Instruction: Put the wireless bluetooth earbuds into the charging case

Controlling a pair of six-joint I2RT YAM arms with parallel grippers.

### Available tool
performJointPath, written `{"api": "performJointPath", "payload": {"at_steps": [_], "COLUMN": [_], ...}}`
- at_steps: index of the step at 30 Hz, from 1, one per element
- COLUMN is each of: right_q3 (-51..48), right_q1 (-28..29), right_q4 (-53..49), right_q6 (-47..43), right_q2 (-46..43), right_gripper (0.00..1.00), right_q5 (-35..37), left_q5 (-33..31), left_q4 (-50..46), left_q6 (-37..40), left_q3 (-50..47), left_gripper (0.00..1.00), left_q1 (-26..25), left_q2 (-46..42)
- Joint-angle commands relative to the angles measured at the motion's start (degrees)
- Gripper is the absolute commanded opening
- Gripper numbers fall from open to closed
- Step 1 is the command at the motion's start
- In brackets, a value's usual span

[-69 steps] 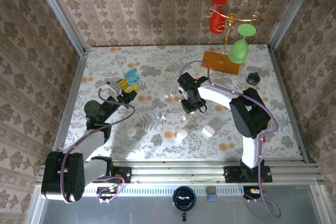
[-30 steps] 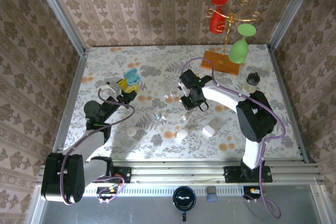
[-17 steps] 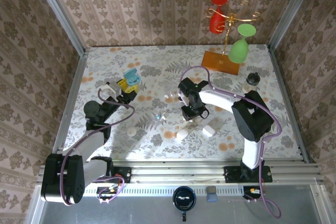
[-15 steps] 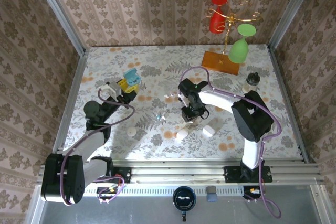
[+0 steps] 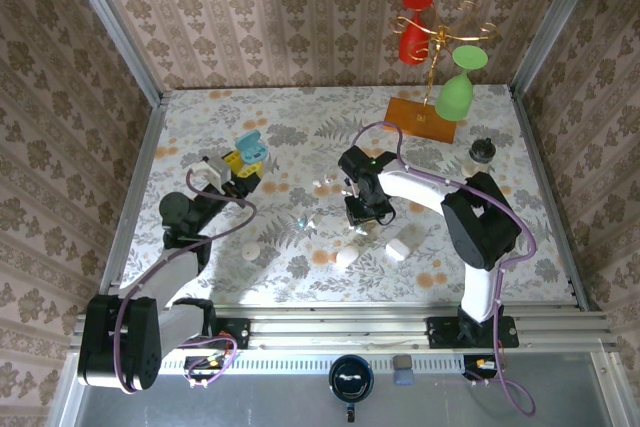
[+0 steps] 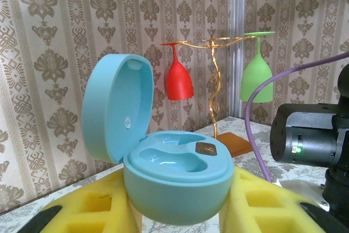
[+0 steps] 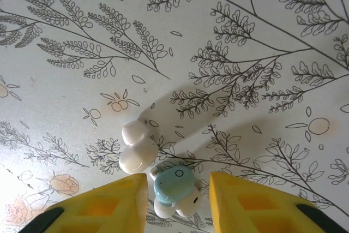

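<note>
Left gripper (image 6: 180, 211): closed on the blue charging case (image 6: 174, 184), one yellow pad (image 6: 92, 211) on each flank; we see the case carried upright above the table's left side.
Case state: lid (image 6: 117, 107) swung open and standing up; the moulded wells face upward, with a small dark patch on the flat top beside them.
Right gripper (image 7: 177, 192): pointing down at the floral table (image 7: 262, 53) near its centre, jaws apart and holding nothing.
Target earbud (image 7: 175, 185): blue-faced with white ends, lying on the table between the right fingers; a gap shows on its right side.
Neighbour: a white earbud (image 7: 137, 154) lies just beside the target, by the left-hand finger.
Handling, judged: we expect the piece to be very light, rigid, glossy and rounded, so it is likely to squirt out or roll under a skewed pinch.
Hold point, judged: we recommend taking the broad blue-faced body across its flanks, not the white tips.
Risk, judged: the closing finger may nudge the neighbour.
</note>
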Motion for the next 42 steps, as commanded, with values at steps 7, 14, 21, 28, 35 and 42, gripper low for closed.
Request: {"api": "performJointPath", "payload": {"at_steps": [7,14,21,28,35,42], "right_q3": [-0.6,-0.4,-0.2,-1.1,-2.1,-2.4], "right_q1": [-0.6,-1.1,-1.2,-1.4,-2.2,-2.8], "right_q4": [0.1,-0.4,-0.1,2.4,6.4,6.8], "right_q6": [4.3,3.1,2.8,3.1,1.5,-0.8], "right_q2": [3.1,4.3,2.7,-2.2,-4.1,-3.7], "right_gripper": [0.35,0.35,0.29,0.28,0.26,0.22], "right_q5": [-2.3,-1.3,-1.1,1.1,1.9,-1.1], "left_q5": [1.0,0.9,0.9,0.8,0.8,0.6], "left_q4": [1.5,1.7,1.7,1.7,1.8,2.0], "left_q6": [-0.2,-0.4,-0.4,-0.4,-0.5,-0.6], "left_q3": [0.3,0.0,-0.2,-0.1,0.0,-0.1], "left_gripper": [0.24,0.24,0.24,0.24,0.24,0.24], "left_q1": [-0.3,-0.3,-0.3,-0.3,-0.3,-0.4], "left_q2": [-0.1,-0.3,-0.4,-0.3,-0.1,-0.2]}}
